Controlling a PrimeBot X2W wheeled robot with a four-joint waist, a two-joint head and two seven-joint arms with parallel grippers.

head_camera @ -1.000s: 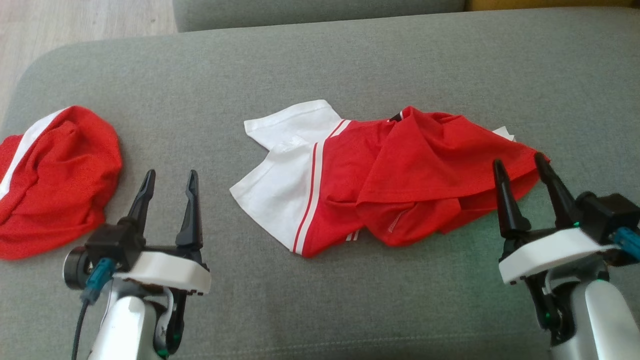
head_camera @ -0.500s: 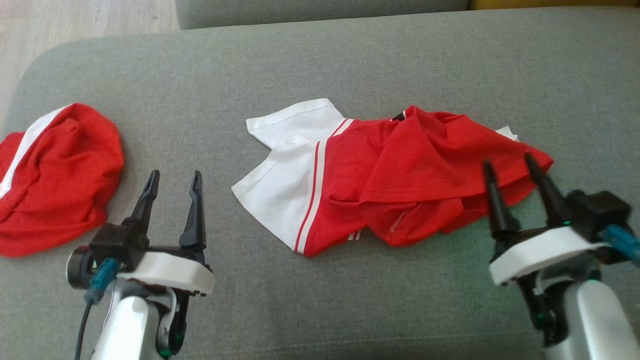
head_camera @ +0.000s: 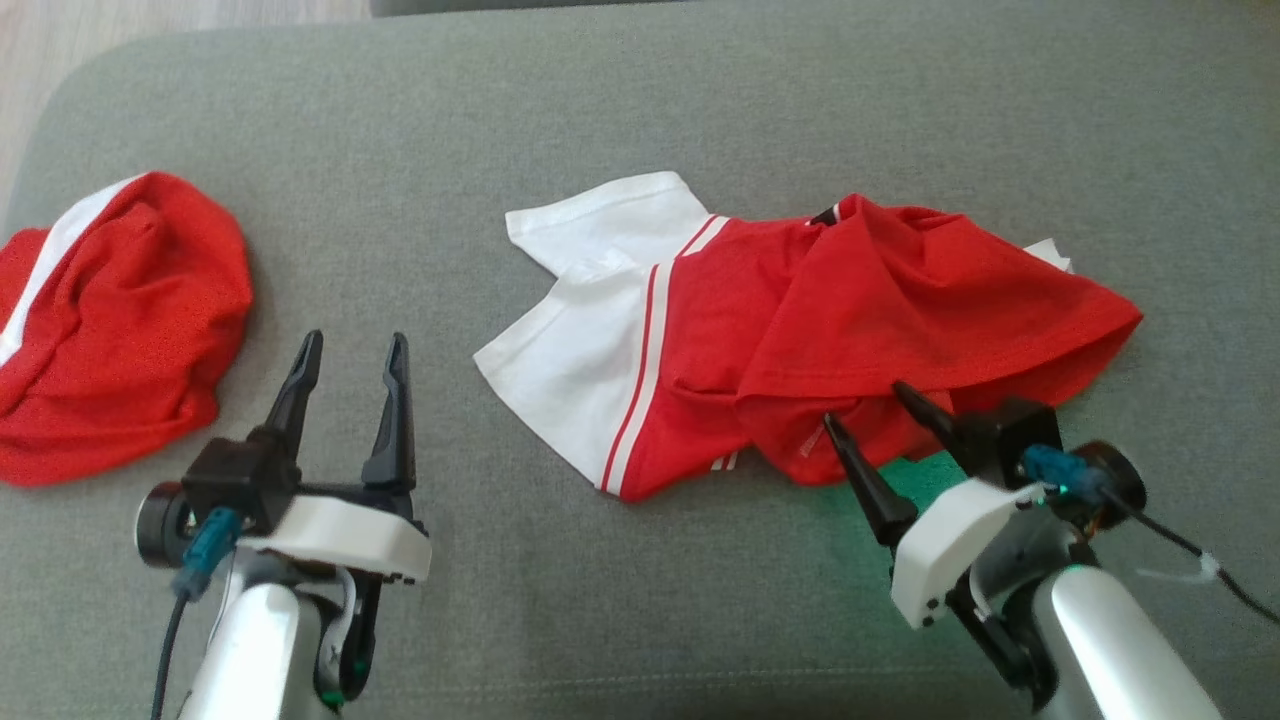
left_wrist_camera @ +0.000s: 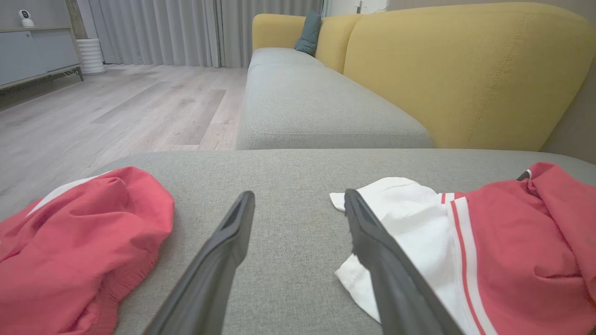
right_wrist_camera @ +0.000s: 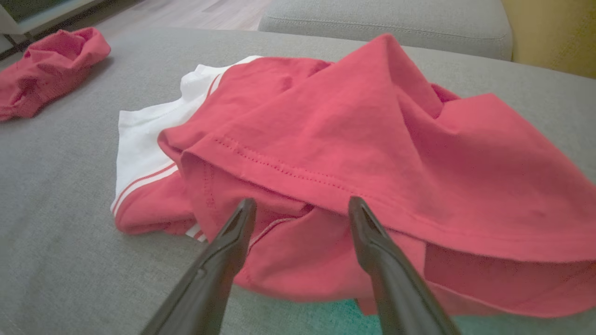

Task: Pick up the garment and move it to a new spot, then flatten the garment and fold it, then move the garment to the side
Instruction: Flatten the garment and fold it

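Crumpled red-and-white fabric garment (head_camera: pixel 800 330) is lying centre-right on the grey upholstered cushion (head_camera: pixel 600 120); right end effector (head_camera: pixel 865 404), spread open, is pointing at its near hem; left end effector (head_camera: pixel 356 337), likewise spread, is hanging empty to its left.

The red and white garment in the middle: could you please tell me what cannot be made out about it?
- Garment: lower layers, head view, covered by its own red top fold.
- White corner: the rest of it, head view, behind that fold.
- Right hand: contact with cloth unclear, right wrist view; fingers overlap the hem.
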